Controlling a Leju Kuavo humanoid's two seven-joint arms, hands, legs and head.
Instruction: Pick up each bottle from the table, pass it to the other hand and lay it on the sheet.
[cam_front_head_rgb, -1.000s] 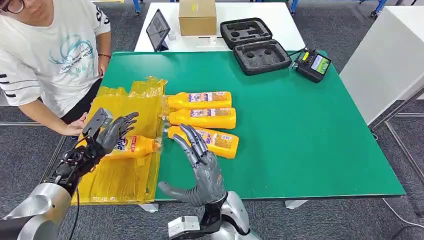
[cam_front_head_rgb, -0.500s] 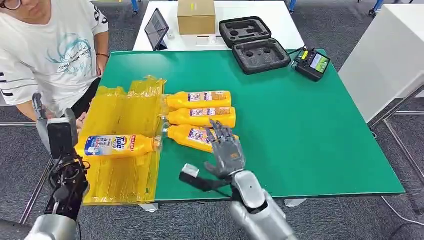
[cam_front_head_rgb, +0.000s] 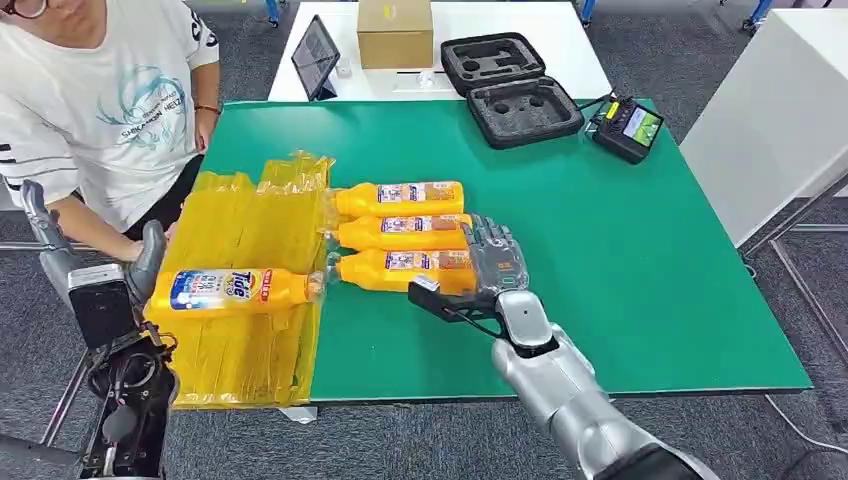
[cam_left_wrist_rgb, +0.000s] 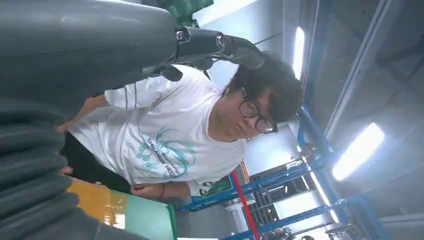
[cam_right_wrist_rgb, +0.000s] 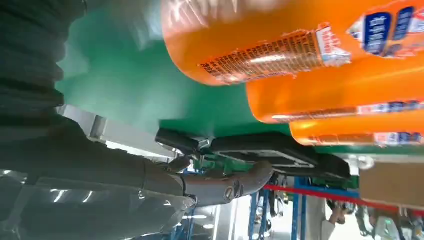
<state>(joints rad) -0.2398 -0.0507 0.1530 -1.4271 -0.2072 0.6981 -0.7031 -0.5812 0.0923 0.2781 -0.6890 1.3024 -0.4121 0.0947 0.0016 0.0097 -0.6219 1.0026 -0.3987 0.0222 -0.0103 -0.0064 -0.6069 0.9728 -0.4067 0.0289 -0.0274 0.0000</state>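
Observation:
One orange bottle with a blue label (cam_front_head_rgb: 235, 290) lies on the yellow sheet (cam_front_head_rgb: 240, 210) at the table's left. Three more orange bottles lie side by side on the green table: far (cam_front_head_rgb: 400, 198), middle (cam_front_head_rgb: 405, 232) and near (cam_front_head_rgb: 395, 268). My right hand (cam_front_head_rgb: 490, 262) hovers at the near bottle's base end, fingers stretched over it and the thumb apart on the near side. In the right wrist view that bottle (cam_right_wrist_rgb: 280, 45) looms close, with my dark fingers (cam_right_wrist_rgb: 280, 150) straight beyond it. My left hand (cam_front_head_rgb: 95, 270) is off the table's left edge, fingers spread upward, holding nothing.
A person (cam_front_head_rgb: 100, 100) in a white shirt sits at the table's left, close to my left hand. A black foam case (cam_front_head_rgb: 510, 90) and a controller (cam_front_head_rgb: 625, 128) lie at the far edge. A cardboard box (cam_front_head_rgb: 395, 32) and a tablet (cam_front_head_rgb: 315, 58) stand behind.
My right hand has reached forward from the near table edge to the near bottle's base end. My left hand has moved away from the bottle on the sheet and drawn back left.

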